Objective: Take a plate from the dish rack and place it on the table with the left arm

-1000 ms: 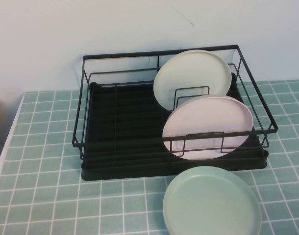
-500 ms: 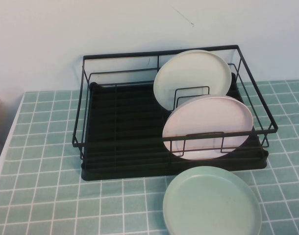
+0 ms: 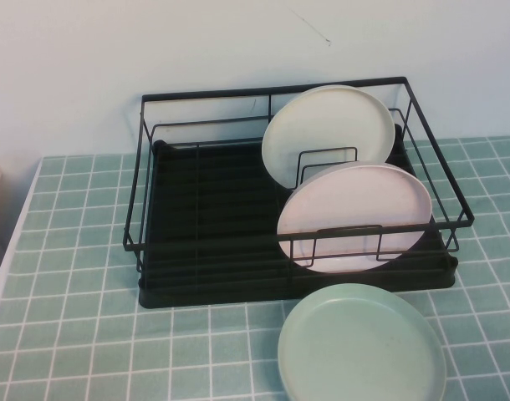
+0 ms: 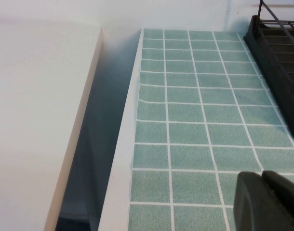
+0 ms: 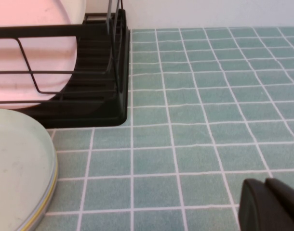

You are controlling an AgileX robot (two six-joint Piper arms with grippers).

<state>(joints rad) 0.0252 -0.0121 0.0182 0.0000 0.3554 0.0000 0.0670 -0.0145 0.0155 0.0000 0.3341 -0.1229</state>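
Hidden or cut off: neither arm shows in the high view; each hand appears only as a dark tip at the edge of its own wrist view.
Pink plate, hidden part: the pale pink plate (image 3: 354,215) is crossed by the front wires of the dish rack (image 3: 196,209), and its lower edge shows above the black tray's front edge.
Cream plate, hidden part: the cream-white plate (image 3: 326,129) stands behind the pink one, which covers its lower right part.
Green plate, cut off: the mint green plate (image 3: 359,347) runs off the lower border of the high view.
Left hand: the left hand (image 4: 268,201) sits low over the desk (image 3: 71,251), near its left edge and well apart from the rack; its fingers are pressed together, holding nothing.
Right hand: the right hand (image 5: 272,204) sits low over bare tiles, to the right of the rack; fingers together, empty.
Pink plate, look: round, matte pale pink, low rim, tilted back on edge.
Pink plate, place: in the rack's right half, between the wire dividers, nearer the front.
Green plate, place: flat on the desk just in front of the rack's right front corner.
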